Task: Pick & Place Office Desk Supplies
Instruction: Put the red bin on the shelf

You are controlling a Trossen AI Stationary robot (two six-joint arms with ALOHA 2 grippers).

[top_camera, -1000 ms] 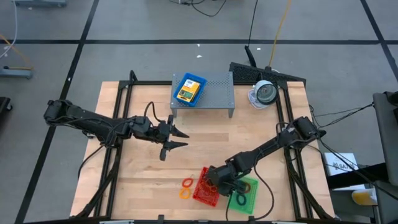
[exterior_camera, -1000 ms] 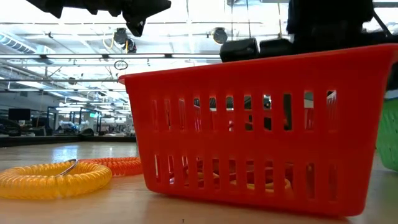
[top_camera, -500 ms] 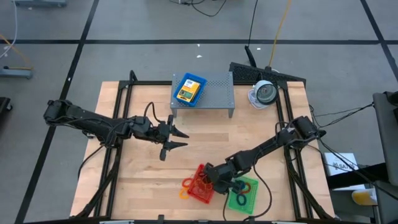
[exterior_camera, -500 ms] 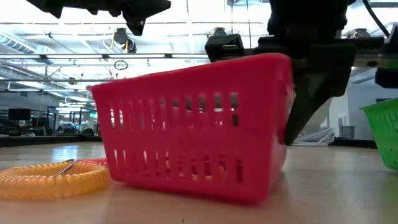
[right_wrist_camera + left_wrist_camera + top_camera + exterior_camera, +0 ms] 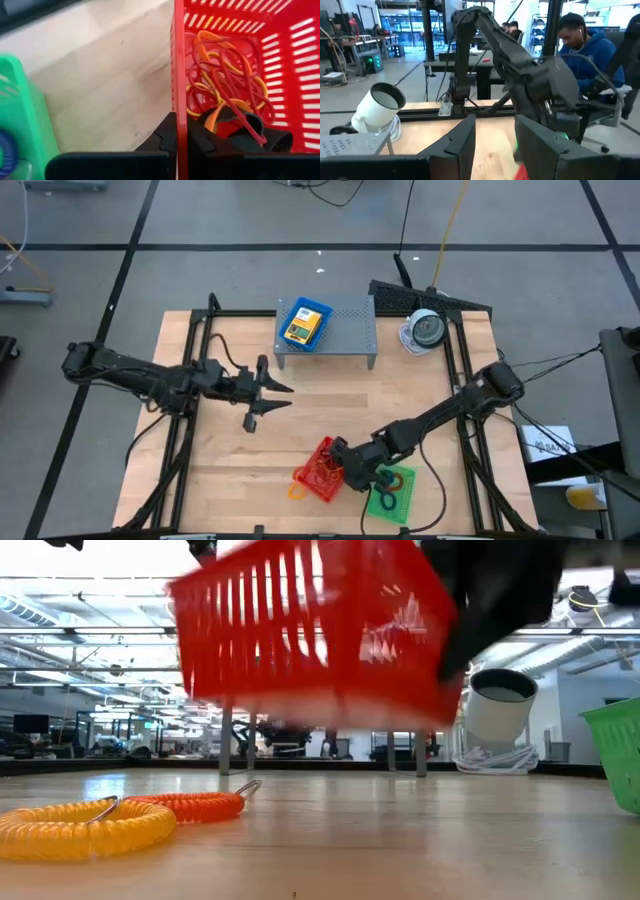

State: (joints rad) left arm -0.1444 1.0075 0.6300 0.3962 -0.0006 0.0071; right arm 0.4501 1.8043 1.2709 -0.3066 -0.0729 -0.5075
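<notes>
I have the red tray [image 5: 322, 471] pinched by one wall in the right gripper [image 5: 178, 131]. The right wrist view shows the two dark fingers [image 5: 164, 136] closed on that wall, one outside and one inside. In the low view the tray [image 5: 315, 630] hangs clear of the table [image 5: 400, 840], tilted, its base sloping down toward the side where I hold it. Inside, loose rubber bands [image 5: 227, 82] and a dark piece [image 5: 250, 131] lie bunched near the gripped wall.

From above the tray sits just beside the green tray [image 5: 390, 494], on its left, near the table's front edge. Its long axis runs on a diagonal, from front-left to back-right as the high view shows it, and its open top faces up and slightly off level.

My judgement is that the carry should be slow and the wrist rolled to bring the base level, since a one-wall grip lets the tray swing and the bands could slide out over the low side. I would also lift higher before crossing the orange ring [image 5: 195, 805] and yellow ring [image 5: 85, 830] lying on the table left of the tray.

The left gripper [image 5: 268, 394] waits well to the tray's back-left, its fingers [image 5: 457, 145] apart and empty.
</notes>
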